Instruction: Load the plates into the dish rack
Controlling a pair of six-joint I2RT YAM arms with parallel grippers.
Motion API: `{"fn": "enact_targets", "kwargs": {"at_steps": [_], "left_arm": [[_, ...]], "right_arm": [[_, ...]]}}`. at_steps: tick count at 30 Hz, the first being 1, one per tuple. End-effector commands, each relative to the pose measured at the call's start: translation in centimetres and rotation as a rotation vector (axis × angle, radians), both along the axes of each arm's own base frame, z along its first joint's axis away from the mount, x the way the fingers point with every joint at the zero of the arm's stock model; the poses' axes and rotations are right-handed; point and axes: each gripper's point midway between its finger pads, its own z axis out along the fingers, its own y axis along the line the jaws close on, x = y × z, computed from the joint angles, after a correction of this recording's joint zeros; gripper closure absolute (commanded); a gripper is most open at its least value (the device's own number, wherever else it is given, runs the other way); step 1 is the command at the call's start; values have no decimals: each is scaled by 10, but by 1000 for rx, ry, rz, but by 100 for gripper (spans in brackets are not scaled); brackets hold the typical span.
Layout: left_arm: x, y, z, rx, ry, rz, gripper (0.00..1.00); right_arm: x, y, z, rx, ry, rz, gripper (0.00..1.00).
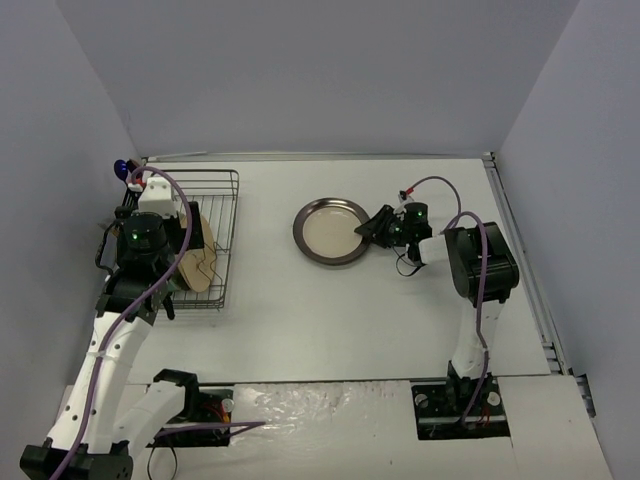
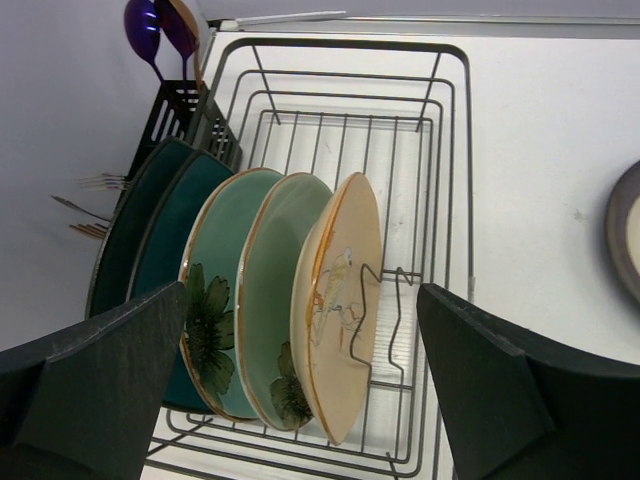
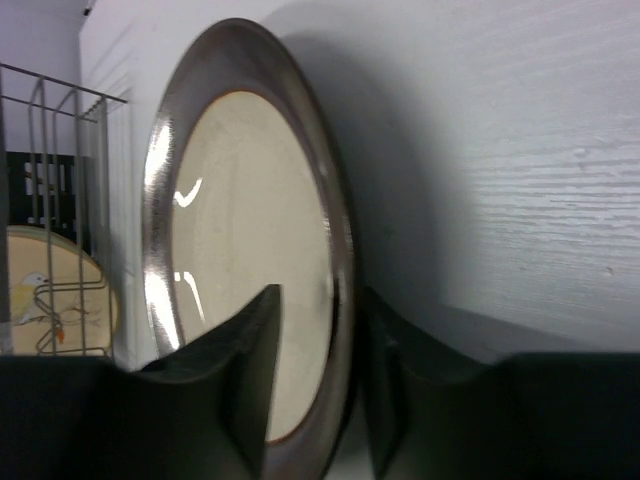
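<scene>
The brown-rimmed plate (image 1: 331,231) with a cream centre lies flat on the white table. My right gripper (image 1: 372,229) is at its right edge. In the right wrist view the gripper (image 3: 320,300) is closing round the rim of the plate (image 3: 240,250), one finger over the inner face and one against the outside. The black wire dish rack (image 1: 225,200) stands at the left. Standing in its tines are two dark teal plates (image 2: 150,230), two mint plates with dark leaves (image 2: 225,280) and a cream plate with a bird. My left gripper (image 2: 300,290) hangs open above the rack's middle, holding nothing.
A black cutlery caddy (image 2: 185,115) on the rack's far left corner holds purple utensils (image 2: 150,25). Forks (image 2: 100,182) stick out beside it. The rack's right side holds no plates. Grey walls close in on both sides and the back.
</scene>
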Motion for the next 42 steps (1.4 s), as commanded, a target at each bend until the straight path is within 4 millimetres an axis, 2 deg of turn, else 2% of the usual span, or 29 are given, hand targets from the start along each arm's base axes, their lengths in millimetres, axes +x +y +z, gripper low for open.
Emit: {"fn": "enact_targets", "kwargs": {"at_steps": [1,5,7,10,15,17,22,24,29,38,42], "left_arm": [[7,-18,26,-108,-104,-64,3],[2,-39,24,-219,-84,-136,3],[-1,-52,26,-288,-77,-178,3],[-7,-80,31,-444,-63,-272,3],[-12,-114,33,-627,-30,-364,3],[-13,-131,33,-690,-16,-398,3],[-11,-170,30,-741,23,-466,3],[-8,-181,28,-765,33,-474,3],[1,-209,19,-822,71,-505,3],[9,-248,21,-876,94,-571,3],[11,-262,18,-891,115,-588,11]], "right_arm": [[-16,5,-12,2,55,33,88],[-19,8,7,37,24,43,100],[-22,8,20,56,6,47,100],[-27,12,59,117,-56,62,100],[-42,15,115,203,-139,84,100],[-51,16,150,231,-200,97,100],[-72,17,196,297,-268,122,100],[-81,16,214,315,-307,131,100],[-103,16,242,352,-356,157,100],[-125,19,262,405,-392,184,100],[-130,22,267,433,-399,199,100]]}}
